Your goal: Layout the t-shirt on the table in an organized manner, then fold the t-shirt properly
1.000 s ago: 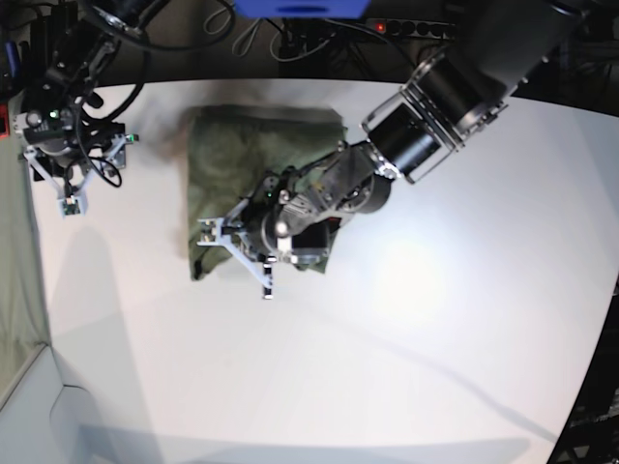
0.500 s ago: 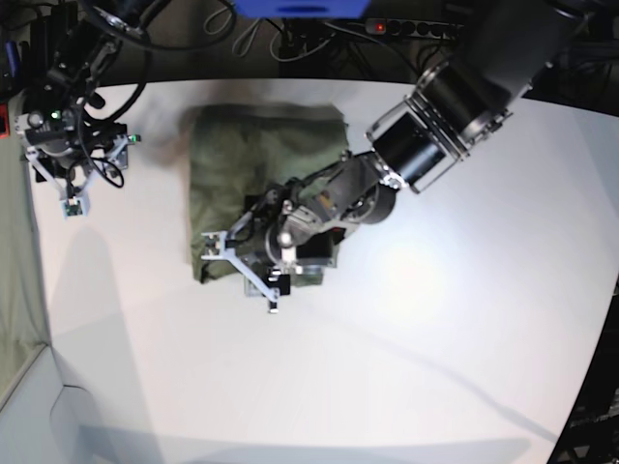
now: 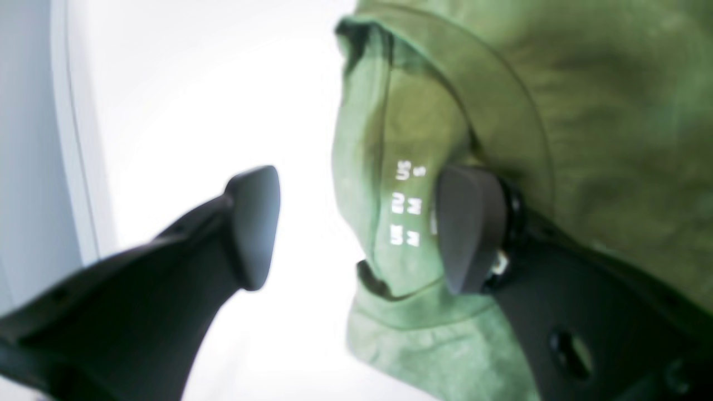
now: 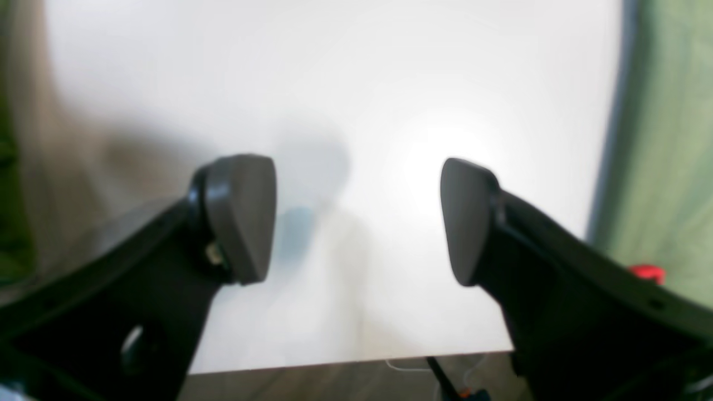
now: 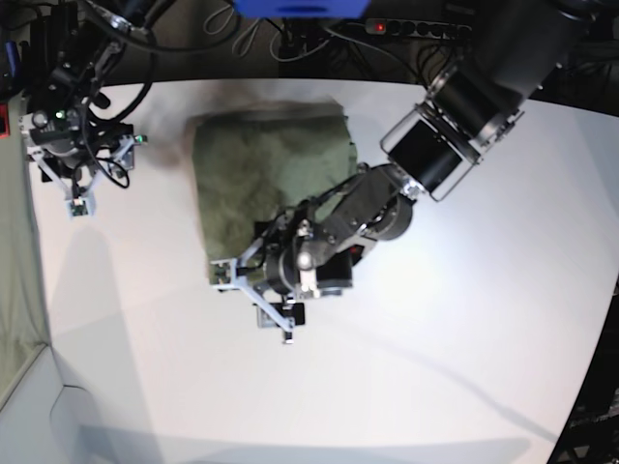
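Note:
The olive-green t-shirt (image 5: 256, 174) lies folded into a rough rectangle on the white table (image 5: 435, 367), towards the far left. My left gripper (image 5: 253, 304) hovers at the shirt's near edge. In the left wrist view it (image 3: 362, 223) is open: one finger over bare table, the other over cloth. The neck fold with its pale printed label (image 3: 406, 206) sits loose between them, beside the right pad. My right gripper (image 5: 73, 193) hangs open over bare table at the far left, clear of the shirt; nothing is between its pads (image 4: 356, 220).
A greenish-grey cloth strip (image 5: 14, 290) hangs along the table's left side and shows at the right wrist view's edge (image 4: 668, 139). Cables and a power strip (image 5: 416, 27) lie behind the curved far edge. The left arm's thick forearm (image 5: 455, 116) reaches in from the upper right.
My left gripper has opened, released the shirt and drawn back towards the near side of the table. The shirt's near edge is still bunched up. The right arm has barely moved.

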Robot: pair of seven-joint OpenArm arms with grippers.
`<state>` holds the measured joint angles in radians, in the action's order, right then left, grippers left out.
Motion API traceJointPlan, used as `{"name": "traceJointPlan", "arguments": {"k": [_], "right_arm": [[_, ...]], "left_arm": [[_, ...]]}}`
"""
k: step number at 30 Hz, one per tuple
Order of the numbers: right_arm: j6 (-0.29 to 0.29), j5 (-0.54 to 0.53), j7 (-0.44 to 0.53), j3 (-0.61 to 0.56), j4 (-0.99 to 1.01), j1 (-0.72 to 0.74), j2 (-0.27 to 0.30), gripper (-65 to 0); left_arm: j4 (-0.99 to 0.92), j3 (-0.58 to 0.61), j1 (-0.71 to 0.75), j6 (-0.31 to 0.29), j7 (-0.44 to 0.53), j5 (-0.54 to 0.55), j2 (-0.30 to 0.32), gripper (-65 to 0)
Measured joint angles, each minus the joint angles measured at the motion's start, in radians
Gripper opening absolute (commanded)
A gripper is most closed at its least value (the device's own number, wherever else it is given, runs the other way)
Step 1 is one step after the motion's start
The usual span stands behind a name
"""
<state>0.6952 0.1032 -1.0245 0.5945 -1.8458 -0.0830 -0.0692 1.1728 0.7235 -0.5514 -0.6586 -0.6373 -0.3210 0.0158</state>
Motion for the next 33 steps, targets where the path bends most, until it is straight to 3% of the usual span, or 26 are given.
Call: {"name": "traceJointPlan", "arguments": {"k": [8, 14, 21, 23, 30, 33], "right_arm": [[0.0, 0.002, 0.0, -0.01, 0.0, 0.005, 0.0, -18.9], [0.0, -0.002, 0.003, -0.063, 0.002, 0.007, -0.003, -18.9], [0.0, 0.001, 0.003, -0.156, 0.006, 0.008, -0.003, -18.9], [0.0, 0.0, 0.004, -0.171, 0.006, 0.009, -0.017, -18.9], [0.0, 0.003, 0.003, -0.174, 0.006, 0.005, -0.088, -18.9], [0.0, -0.003, 0.004, -0.19, 0.007, 0.002, -0.092, -18.9]], "left_arm": [[0.0, -0.055, 0.006, -0.006, 0.003, 0.007, -0.001, -21.8], [0.071, -0.338, 0.023, -0.005, 0.003, -0.003, 0.032, -21.9], [0.194, -0.606, 0.185, -0.008, -0.013, -0.008, 0.068, -21.9], [0.248, -0.694, 0.227, -0.011, -0.021, 0.011, 0.07, -21.9], [0.351, -0.987, 0.389, -0.006, -0.126, 0.002, 0.165, -22.0], [0.397, -1.098, 0.451, -0.005, -0.146, 0.002, 0.173, -22.0]]}}
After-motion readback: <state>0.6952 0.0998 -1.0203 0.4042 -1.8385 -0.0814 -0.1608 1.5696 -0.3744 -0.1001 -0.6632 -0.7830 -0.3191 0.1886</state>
